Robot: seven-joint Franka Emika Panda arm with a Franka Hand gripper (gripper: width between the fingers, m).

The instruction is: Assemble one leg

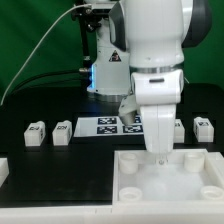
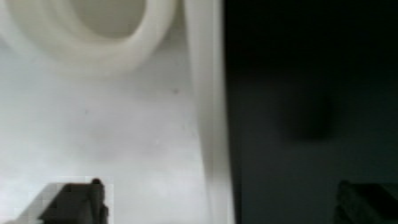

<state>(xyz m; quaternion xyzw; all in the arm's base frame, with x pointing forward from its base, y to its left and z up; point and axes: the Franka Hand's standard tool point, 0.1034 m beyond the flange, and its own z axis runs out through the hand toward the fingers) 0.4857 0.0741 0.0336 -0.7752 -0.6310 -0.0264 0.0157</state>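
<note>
four legs (image 1: 37,132), each a small white post with a black-and-white tag, stand two on either side of the one marker board (image 1: 108,125) behind the one tray (image 1: 190,195), over which the gripper (image 1: 160,152) hangs, fingers (image 2: 71,203) wide apart and empty.

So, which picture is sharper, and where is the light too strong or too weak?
Exterior view: fairly sharp; the white tray is bright and loses detail, and a blue glow shines behind the arm. Wrist view: blurred throughout; the round hole has a soft edge, the half beside the tray is nearly black, and the end effector shows only dim fingertips.
</note>
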